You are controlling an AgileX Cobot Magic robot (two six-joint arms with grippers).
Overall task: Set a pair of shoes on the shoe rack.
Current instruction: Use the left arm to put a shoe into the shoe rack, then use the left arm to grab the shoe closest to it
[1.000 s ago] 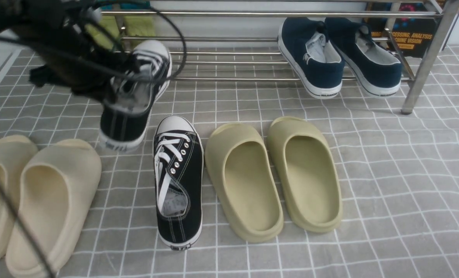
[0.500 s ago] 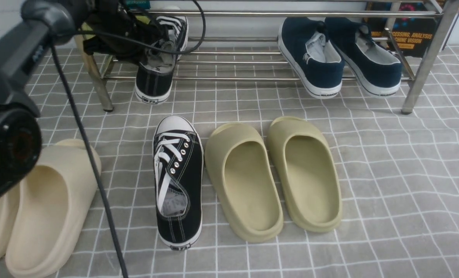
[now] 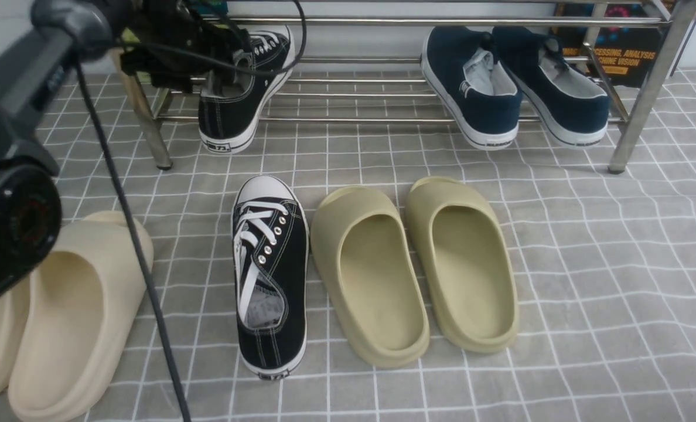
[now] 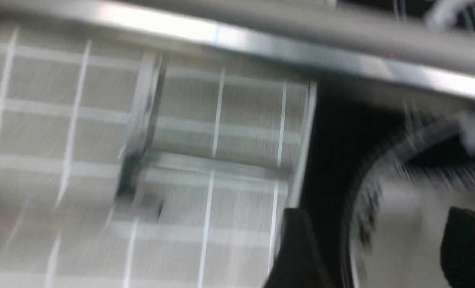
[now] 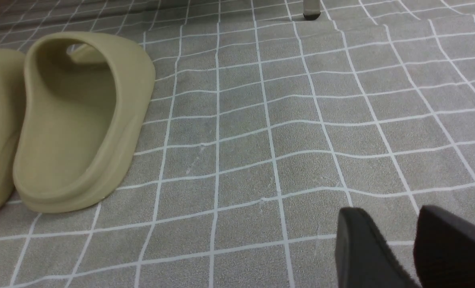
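One black canvas sneaker [image 3: 236,99] lies on the lower bars of the silver shoe rack [image 3: 418,21] at its left end, toe inward, heel hanging over the front bar. My left gripper [image 3: 225,64] is at its opening. In the blurred left wrist view the gripper [image 4: 379,248] is open, one finger [image 4: 295,252] outside the shoe's black side wall and the other inside over the grey lining [image 4: 401,208]. The second sneaker [image 3: 270,275] lies on the floor at centre. My right gripper [image 5: 401,244] is part open and empty, low over bare floor.
Two navy slip-ons [image 3: 471,88] sit on the rack's right part. Two olive slides [image 3: 371,275] lie right of the floor sneaker, one also in the right wrist view [image 5: 77,120]. Beige slides [image 3: 72,310] lie at front left. My left arm and its cable [image 3: 14,223] cross the left foreground.
My left arm carried the sneaker from in front of the rack back onto the rack's left end. In the last half second the shoe settled, its heel swinging left.
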